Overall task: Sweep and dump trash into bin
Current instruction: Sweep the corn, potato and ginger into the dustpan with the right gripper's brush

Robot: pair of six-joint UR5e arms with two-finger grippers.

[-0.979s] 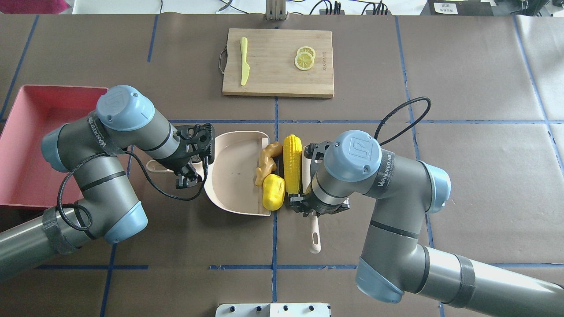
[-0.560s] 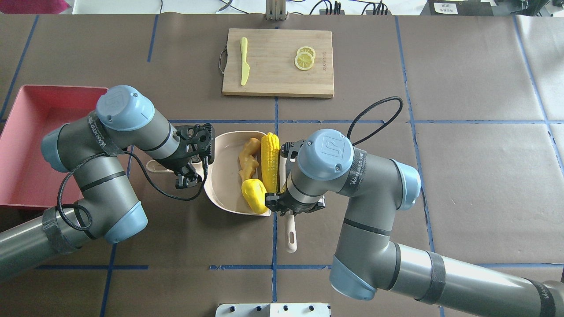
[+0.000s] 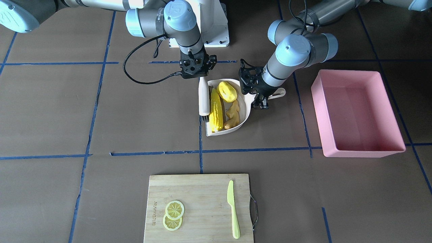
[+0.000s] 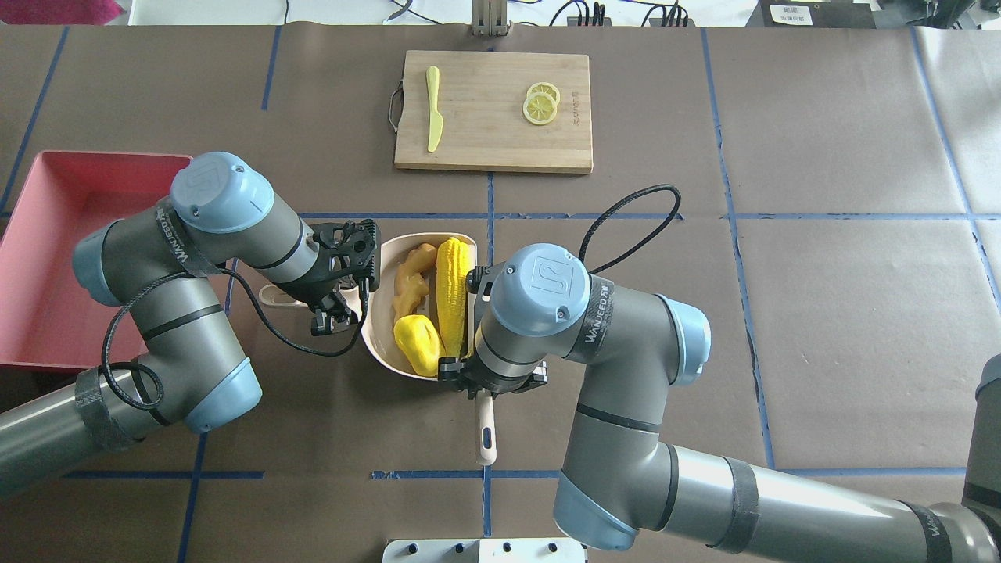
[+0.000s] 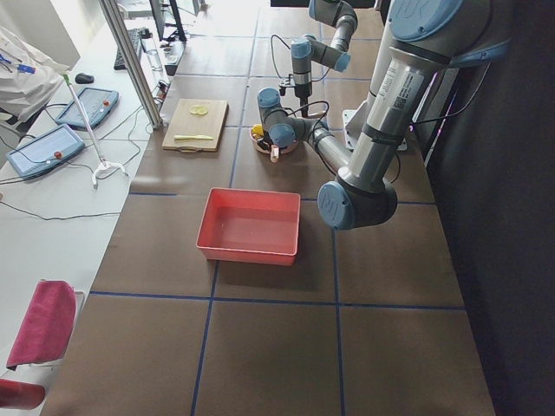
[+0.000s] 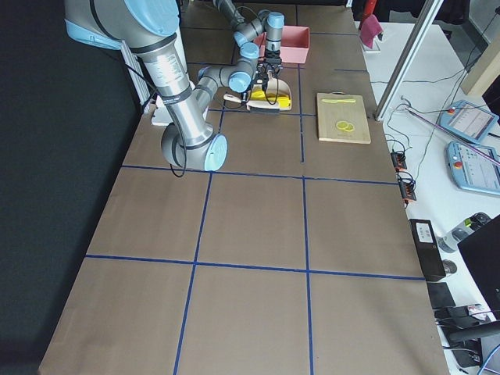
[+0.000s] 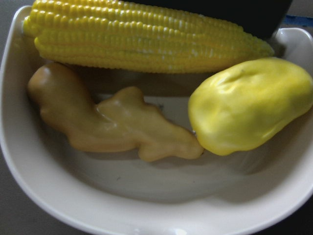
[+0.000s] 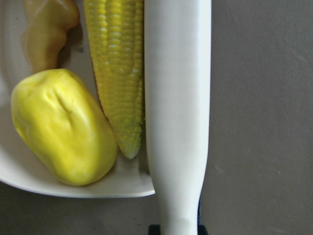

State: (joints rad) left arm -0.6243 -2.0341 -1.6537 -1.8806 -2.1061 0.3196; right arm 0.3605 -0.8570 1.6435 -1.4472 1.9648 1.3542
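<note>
The trash lies inside a beige dustpan [image 4: 382, 317]: a corn cob [image 4: 452, 289], a rounded yellow lump [image 4: 417, 344] and a tan ginger root [image 4: 410, 280]. The left wrist view shows the corn cob [image 7: 146, 36], the ginger root [image 7: 112, 122] and the lump [image 7: 249, 105] resting on the pan floor. My left gripper [image 4: 332, 301] is shut on the dustpan's handle. My right gripper [image 4: 489, 383] is shut on a white brush [image 8: 177, 112], which lies along the corn at the pan's open edge. The pink bin [image 4: 47, 258] stands at the far left.
A wooden cutting board [image 4: 493, 133] sits at the back centre with a light-green knife [image 4: 433, 109] and two lemon slices [image 4: 541, 104]. The brush handle [image 4: 486, 434] sticks out toward the robot. My left arm's elbow overlaps the bin's near right side.
My right arm has swept the brush leftward and pushed the corn, lump and ginger from the pan's mouth fully into the dustpan. The left arm and dustpan have stayed put.
</note>
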